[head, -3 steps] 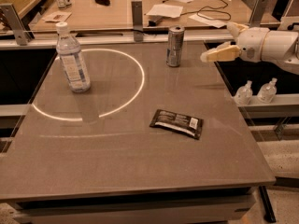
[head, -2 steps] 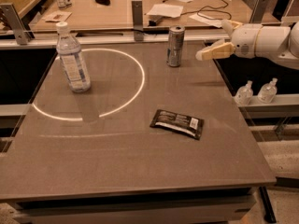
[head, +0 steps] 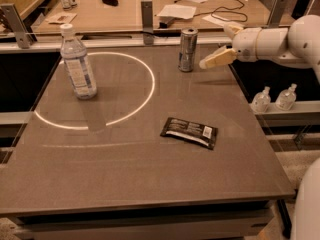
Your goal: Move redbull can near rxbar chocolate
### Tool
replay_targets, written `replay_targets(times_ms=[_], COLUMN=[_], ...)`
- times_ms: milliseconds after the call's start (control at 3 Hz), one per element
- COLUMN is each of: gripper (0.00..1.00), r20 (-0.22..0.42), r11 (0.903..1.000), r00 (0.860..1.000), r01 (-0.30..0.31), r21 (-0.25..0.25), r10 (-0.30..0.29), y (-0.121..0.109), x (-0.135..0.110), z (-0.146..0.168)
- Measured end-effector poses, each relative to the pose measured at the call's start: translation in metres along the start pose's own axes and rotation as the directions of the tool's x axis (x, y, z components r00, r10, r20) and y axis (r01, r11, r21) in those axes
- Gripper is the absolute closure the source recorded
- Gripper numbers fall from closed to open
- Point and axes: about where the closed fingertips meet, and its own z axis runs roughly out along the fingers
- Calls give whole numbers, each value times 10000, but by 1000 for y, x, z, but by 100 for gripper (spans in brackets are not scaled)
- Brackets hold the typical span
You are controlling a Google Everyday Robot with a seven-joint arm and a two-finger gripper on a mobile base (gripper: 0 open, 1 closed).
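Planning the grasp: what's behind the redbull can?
The back rail, then a desk with papers; the redbull can hides the rail stretch behind it. The open gripper hangs just right of it.

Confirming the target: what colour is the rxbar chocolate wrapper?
Dark brown-black rxbar chocolate, camera view; end effector beside redbull can.

No wording can be read.
The snack bar (head: 189, 132) shows pale lettering and a white patch, and the bottle (head: 77, 64) a label, all too small to read. The gripper (head: 215, 46), fingers apart, hovers just right of the can (head: 188, 49).
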Motion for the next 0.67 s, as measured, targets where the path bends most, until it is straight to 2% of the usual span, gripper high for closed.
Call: replay_targets(times_ms=[333, 667], gripper=[0, 0], r20=[-177, -153], r11=[9984, 9856], r00=[9998, 9985], r01=[66, 489], r21=[-564, -1618], r10=[-76, -520], y=[1, 21], x=[11, 8], z=[26, 53])
